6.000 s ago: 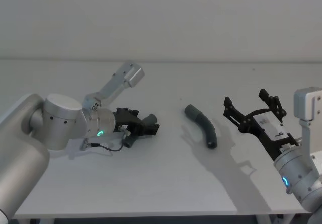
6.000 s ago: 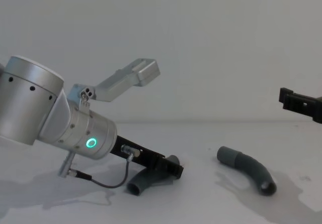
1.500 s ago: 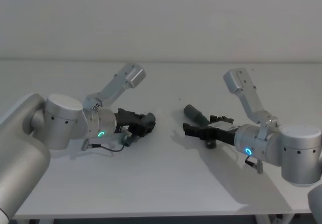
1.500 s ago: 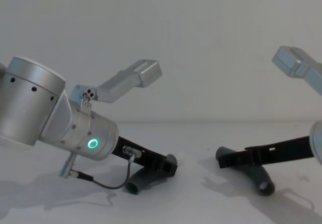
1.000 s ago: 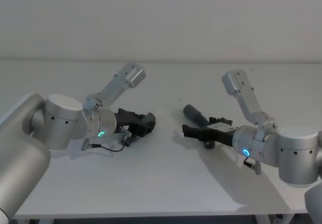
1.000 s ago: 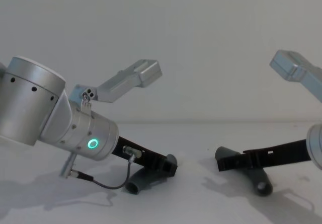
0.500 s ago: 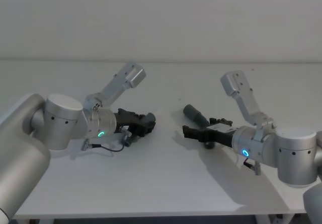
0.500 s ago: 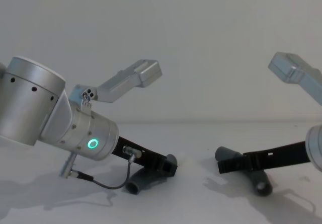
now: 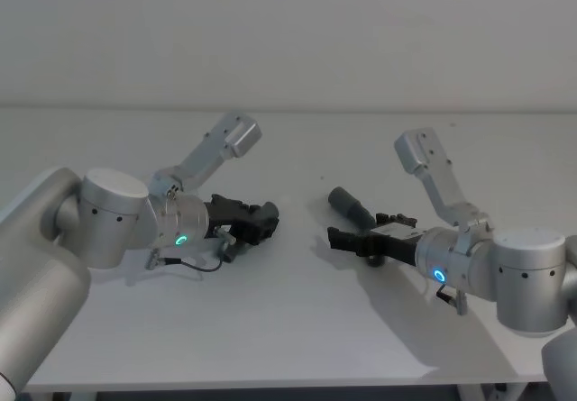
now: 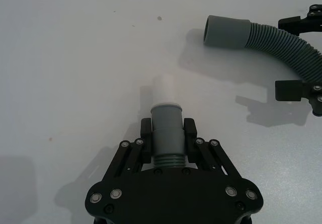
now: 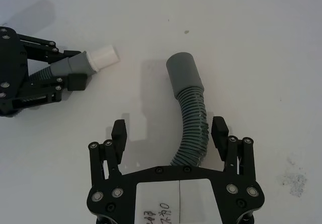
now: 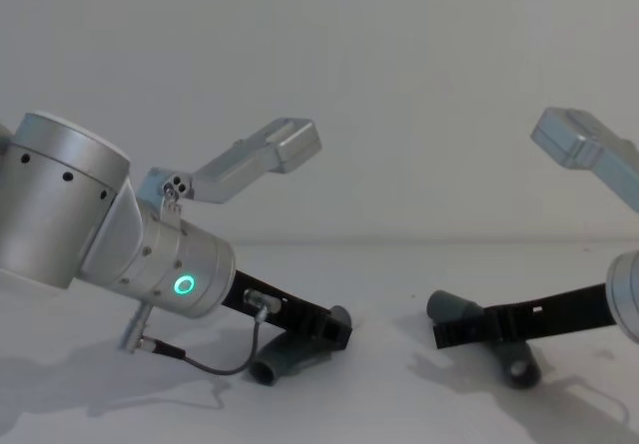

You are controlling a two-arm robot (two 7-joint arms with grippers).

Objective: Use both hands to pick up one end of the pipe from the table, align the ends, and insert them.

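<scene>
Two grey ribbed pieces of the pipe lie on the white table (image 9: 288,329). My left gripper (image 9: 263,218) (image 10: 167,128) is shut on the narrower piece (image 10: 166,133), low over the table. That piece's pale tip (image 10: 165,89) sticks out beyond the fingers, and its other end (image 12: 272,368) hangs below. The right gripper (image 9: 353,238) (image 11: 169,132) is open and straddles the ribbed middle of the curved piece (image 11: 192,126). This piece's wide grey collar (image 11: 182,68) points away from the gripper. The hose sits closer to one finger (image 11: 220,130) than the other, touching neither.
A plain pale wall stands behind the table. A thin black cable (image 12: 215,364) loops under my left wrist. About a gripper's length of bare table separates the pale tip (image 11: 103,57) from the collar.
Six seconds ago the right arm hung raised at the right; it has since come down over the curved piece and eased slightly further along it. The left gripper closed on its piece.
</scene>
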